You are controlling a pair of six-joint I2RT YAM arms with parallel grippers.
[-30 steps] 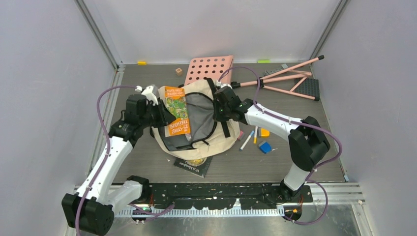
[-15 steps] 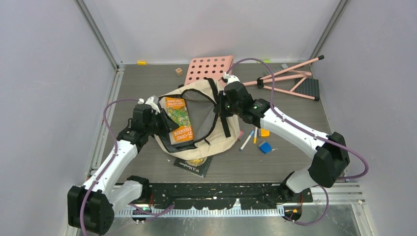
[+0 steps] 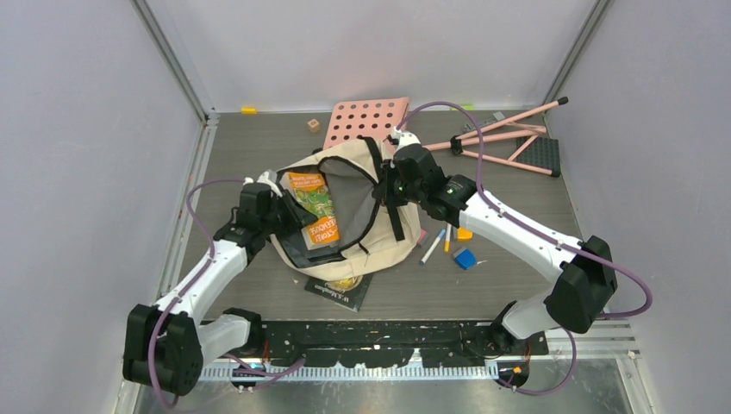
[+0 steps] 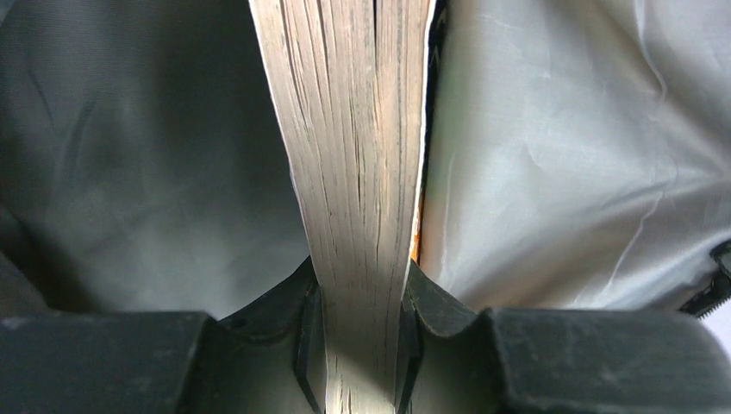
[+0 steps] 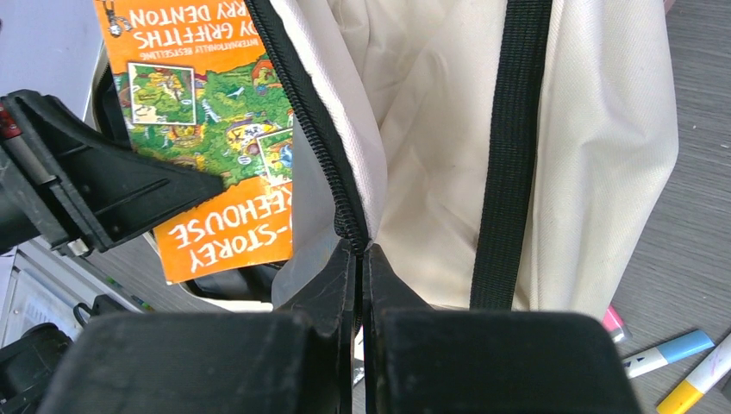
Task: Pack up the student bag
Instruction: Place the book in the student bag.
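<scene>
The student bag (image 3: 372, 246), cream with black straps, lies in the middle of the table with its mouth held wide. My left gripper (image 3: 283, 217) is shut on an orange paperback (image 3: 314, 207) that stands partly inside the opening. In the left wrist view the book's page edge (image 4: 353, 129) is pinched in that gripper (image 4: 358, 280), with grey lining (image 4: 129, 155) on both sides. My right gripper (image 3: 384, 185) is shut on the bag's black zipper rim (image 5: 302, 95), seen clamped in the same gripper (image 5: 360, 252) beside the book's cover (image 5: 207, 112).
A dark book (image 3: 340, 291) pokes out from under the bag's near side. Markers (image 3: 434, 246), a blue block (image 3: 465, 258) and a yellow piece (image 3: 464, 232) lie right of the bag. A pink perforated board (image 3: 366, 121) and a pink-legged stand (image 3: 509, 138) sit behind.
The left gripper has pushed the paperback down and deeper into the bag. The right arm has stretched out, drawing the zipper rim back and up; over the last half second it barely moved.
</scene>
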